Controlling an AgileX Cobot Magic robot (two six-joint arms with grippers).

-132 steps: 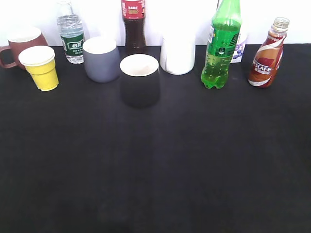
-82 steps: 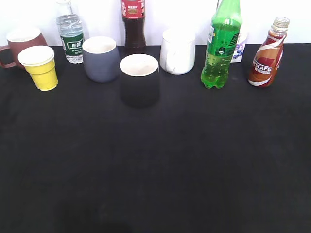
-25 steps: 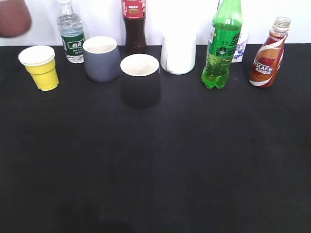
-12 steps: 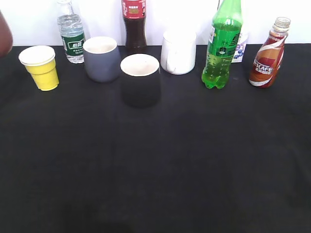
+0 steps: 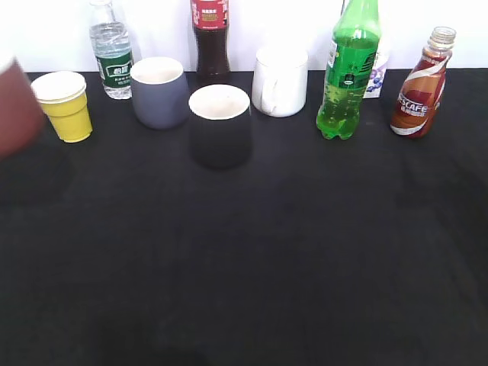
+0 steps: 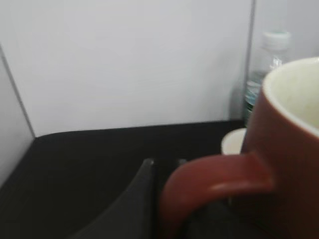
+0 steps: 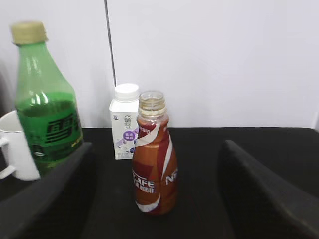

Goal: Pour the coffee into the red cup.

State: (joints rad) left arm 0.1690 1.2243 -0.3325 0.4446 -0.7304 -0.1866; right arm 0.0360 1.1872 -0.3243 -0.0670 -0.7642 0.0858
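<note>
At left edge: dark red ceramic mug with pale inside (image 5: 17,107), carried clear of black table (image 5: 252,267).
My left gripper (image 6: 164,199): pinching mug's handle.
Far right: small curvy brown Nescafe coffee bottle (image 7: 154,169), uncapped, upright.
My right gripper (image 7: 154,199): spread wide, bottle ahead of its fingers, untouched.
Handling: smooth, likely slippery; grasp at waist.
</note>
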